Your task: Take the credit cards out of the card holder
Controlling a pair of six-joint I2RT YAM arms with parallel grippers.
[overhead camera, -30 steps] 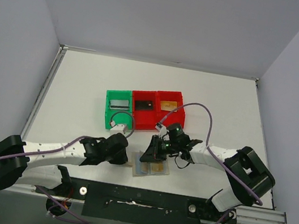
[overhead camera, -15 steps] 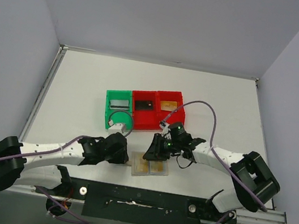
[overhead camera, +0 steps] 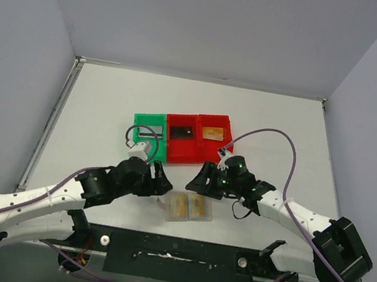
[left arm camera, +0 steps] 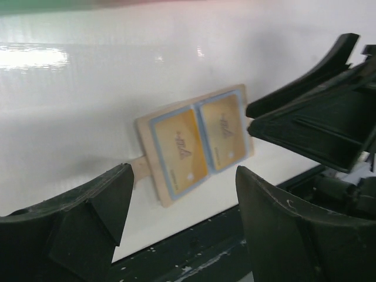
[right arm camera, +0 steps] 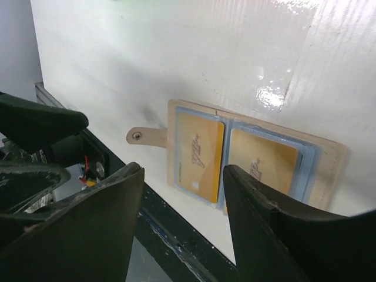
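The card holder (overhead camera: 189, 208) lies open and flat on the white table near the front edge, its snap tab (right arm camera: 143, 136) pointing left. Two gold-orange credit cards (right arm camera: 200, 155) (right arm camera: 264, 164) sit in its light-blue pockets; the left wrist view shows them too (left arm camera: 179, 145). My left gripper (overhead camera: 161, 180) hovers open just left of and behind the holder, with nothing between its fingers (left arm camera: 94, 205). My right gripper (overhead camera: 201, 180) hangs open just behind the holder, also empty. Neither gripper touches the holder.
Behind the grippers stand a green bin (overhead camera: 137, 145) holding a silver-grey card, a red bin (overhead camera: 181, 151) holding a black card and a second red bin (overhead camera: 227, 134) holding a gold card. The black base rail (overhead camera: 177, 249) runs right in front of the holder.
Both grippers have opened and drawn back from the card holder, the left one mostly upward, the right one slightly away. The holder now lies flat, untouched.
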